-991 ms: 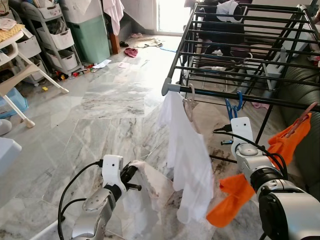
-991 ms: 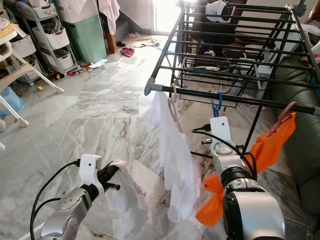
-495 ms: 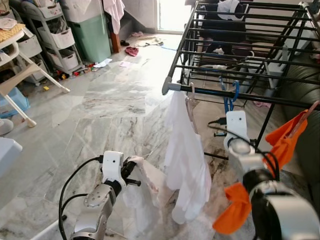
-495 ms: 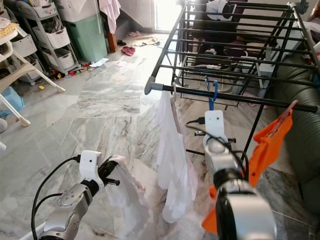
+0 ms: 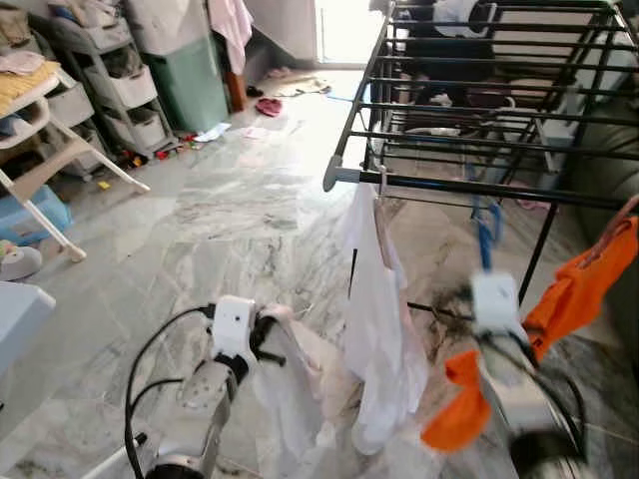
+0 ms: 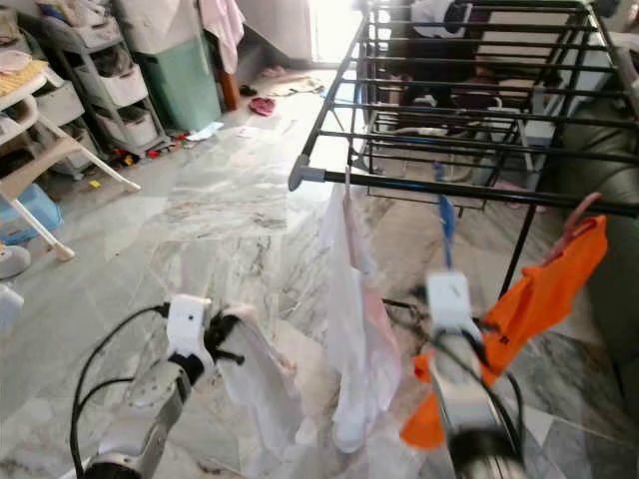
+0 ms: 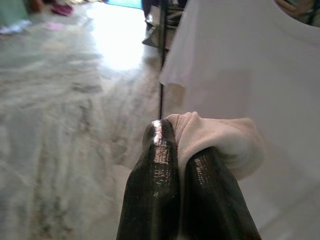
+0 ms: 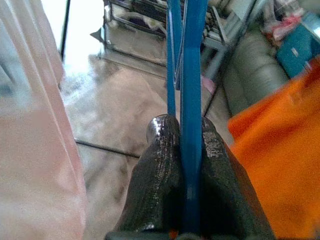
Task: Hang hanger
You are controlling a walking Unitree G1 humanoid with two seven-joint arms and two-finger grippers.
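Pinching the thin, stiff blue plastic hanger (image 8: 189,75) by its shaft just below the black metal drying rack (image 5: 469,188), the right gripper (image 8: 185,135) grips something light but probably slippery, while the left gripper (image 7: 182,150) clamps soft white cloth (image 7: 215,137).

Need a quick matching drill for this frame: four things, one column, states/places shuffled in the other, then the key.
1. blue hanger
2. white cloth
3. orange garment
4. white shirt

A. hangs from the rack's front bar
B. pinched by the left gripper
C. clamped in the right gripper
D. hangs at the right edge of the eye views

Pairs: 1-C, 2-B, 3-D, 4-A
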